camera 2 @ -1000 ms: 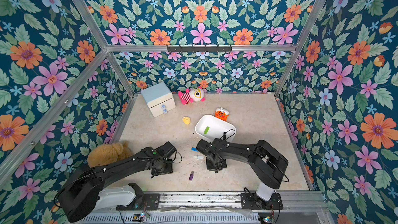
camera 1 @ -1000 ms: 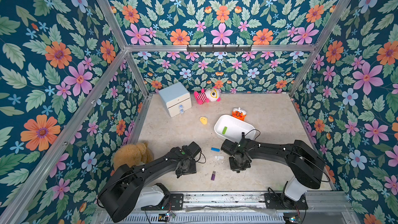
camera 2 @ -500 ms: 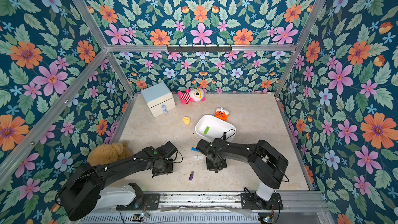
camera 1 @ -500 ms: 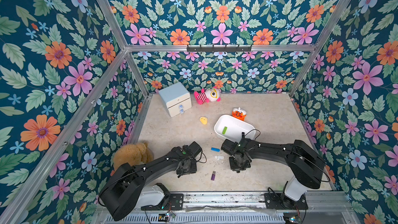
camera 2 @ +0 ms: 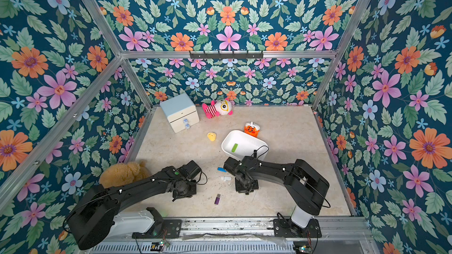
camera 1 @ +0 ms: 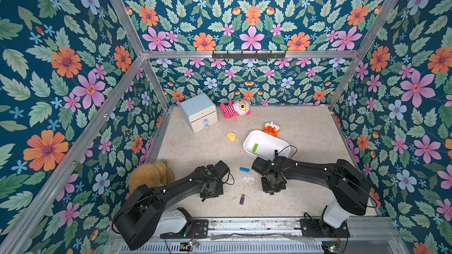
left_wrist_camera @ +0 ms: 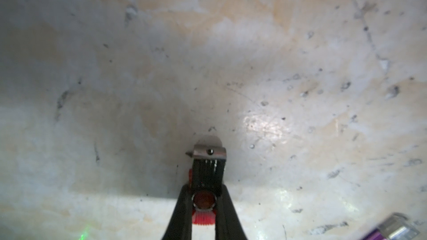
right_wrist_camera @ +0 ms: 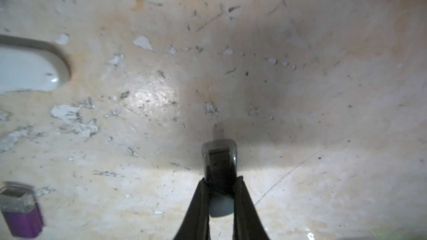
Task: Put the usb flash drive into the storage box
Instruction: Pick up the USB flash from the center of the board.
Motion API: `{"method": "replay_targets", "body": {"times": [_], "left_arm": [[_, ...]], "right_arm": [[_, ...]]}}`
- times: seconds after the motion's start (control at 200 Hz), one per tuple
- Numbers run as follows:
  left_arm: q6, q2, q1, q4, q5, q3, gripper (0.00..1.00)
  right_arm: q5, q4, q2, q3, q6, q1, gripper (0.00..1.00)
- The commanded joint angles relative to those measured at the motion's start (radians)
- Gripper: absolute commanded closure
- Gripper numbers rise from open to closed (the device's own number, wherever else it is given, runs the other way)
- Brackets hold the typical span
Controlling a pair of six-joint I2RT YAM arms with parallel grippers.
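Left wrist view: left gripper clamped on a black ribbed flash drive with silver metal end, its long axis running straight out ahead of the jaws over the scuffed beige tabletop. Right gripper pinches a smoky translucent grey drive.

In a top view the shallow glossy white storage box sits centre-right, up-right of the left gripper and just beyond the right one; right arm nearer. Inside it, a slim green drive.
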Motion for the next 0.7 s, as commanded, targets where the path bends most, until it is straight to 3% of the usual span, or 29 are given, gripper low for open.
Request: {"method": "replay_targets", "body": {"times": [0.0, 0.445, 0.695], "left_arm": [[0.003, 0.012, -0.001, 0.070, 0.054, 0.003, 1.00], [0.023, 0.005, 0.000, 0.019, 0.032, 0.075, 1.00], [0.024, -0.002, 0.000, 0.014, 0.034, 0.081, 1.00]], "right_arm": [[0.036, -0.054, -0.039, 0.016, 0.006, 0.001, 1.00], [0.107, -0.239, -0.121, 0.205, -0.020, -0.005, 1.00], [0.131, -0.286, -0.119, 0.313, -0.111, -0.116, 1.00]]}}
